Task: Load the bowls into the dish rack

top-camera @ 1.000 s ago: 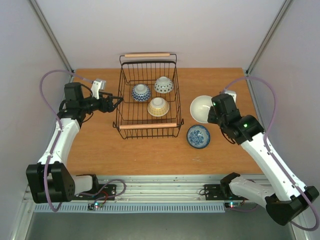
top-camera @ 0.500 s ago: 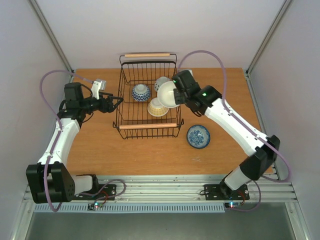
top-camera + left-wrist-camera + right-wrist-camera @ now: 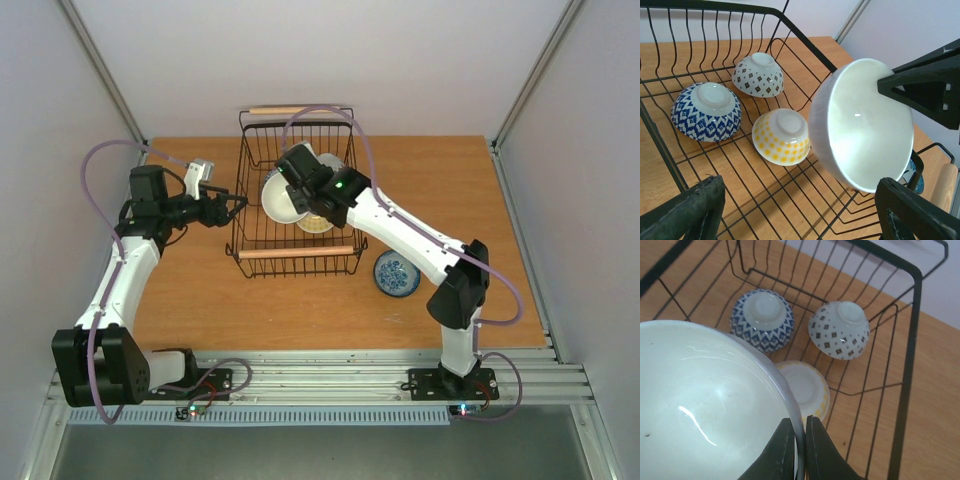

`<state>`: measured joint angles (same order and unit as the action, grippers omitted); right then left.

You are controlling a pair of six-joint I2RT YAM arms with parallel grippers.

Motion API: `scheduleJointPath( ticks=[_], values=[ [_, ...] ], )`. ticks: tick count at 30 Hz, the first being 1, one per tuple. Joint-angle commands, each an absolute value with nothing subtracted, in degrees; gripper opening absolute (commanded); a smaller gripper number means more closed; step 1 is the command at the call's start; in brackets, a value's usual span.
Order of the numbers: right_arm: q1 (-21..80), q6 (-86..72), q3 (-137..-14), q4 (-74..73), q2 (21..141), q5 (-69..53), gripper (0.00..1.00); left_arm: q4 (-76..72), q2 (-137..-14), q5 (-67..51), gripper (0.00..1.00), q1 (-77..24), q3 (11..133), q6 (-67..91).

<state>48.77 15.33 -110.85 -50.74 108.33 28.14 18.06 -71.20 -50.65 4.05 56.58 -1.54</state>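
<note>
The dish rack (image 3: 243,215) (image 3: 910,365) sits toward the back of the counter (image 3: 450,170), with one wooden handle (image 3: 295,252) along its near rim and another along its far rim.

Three bowls lie upside down on the rack's wire floor:
- **Blue-patterned bowl** (image 3: 706,111) (image 3: 762,320): toward the left.
- **Diamond-dotted bowl** (image 3: 758,74) (image 3: 839,330): behind it and to the right.
- **Yellow-dotted bowl** (image 3: 781,136) (image 3: 807,387) (image 3: 315,225): nearer the front handle.

The three sit close together but apart from one another.

A fourth, the white bowl (image 3: 280,195) (image 3: 862,125) (image 3: 705,405), hangs inside the rack's outline above the left half. It is tipped on its side, with its plain pale inside turned up and toward the front. The right fingers (image 3: 782,450) (image 3: 925,95) are clenched on its rim, one inside and one outside. It appears to be clear of the bowls beneath, though the overhead view hides the gap.

The left fingers (image 3: 222,208) (image 3: 685,220) are spread wide and hold nothing. They sit at the rack's left wall and point inward; I cannot tell whether they touch the wire.

A fifth, the blue bowl (image 3: 396,273), stands upright on the counter just outside the rack's front right corner.
</note>
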Motion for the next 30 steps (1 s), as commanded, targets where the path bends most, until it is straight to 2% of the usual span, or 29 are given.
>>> scheduleJointPath(
  ticks=[1,9,13,16,20,22,26,30],
  values=[
    [51.02,17.31,-118.65,-50.13,110.56,29.93,0.01,17.75,-70.03,-51.68,0.83,3.95,58.63,-2.19],
    [54.74,19.85,-128.41,-52.28,117.04,29.8,0.01,17.67,-70.57,-51.68,0.83,3.95,58.62,-2.36],
    [55.99,20.58,-130.87,-52.47,118.73,29.67,0.01,17.76,-70.87,-52.33,0.76,3.95,58.71,-2.62],
    [56.46,20.81,-131.92,-52.47,119.43,29.67,0.01,17.74,-71.12,-52.71,0.65,3.95,58.8,-2.64],
    [56.69,21.07,-132.85,-52.39,120.09,29.62,0.01,18.08,-71.54,-53.43,0.3,3.93,59.05,-2.8],
    [56.69,21.13,-133.33,-52.4,120.35,29.63,0.01,18.11,-71.62,-53.47,0.19,3.93,59.13,-2.98],
    [56.78,21.33,-134.14,-52.3,120.71,29.06,0.01,19.01,-71.94,-53.79,0.07,3.95,59.49,-3.54],
    [56.99,21.88,-134.41,-51.95,120.65,27.64,0.01,19.23,-71.9,-53.79,0.01,3.96,59.59,-3.85]
  ],
)
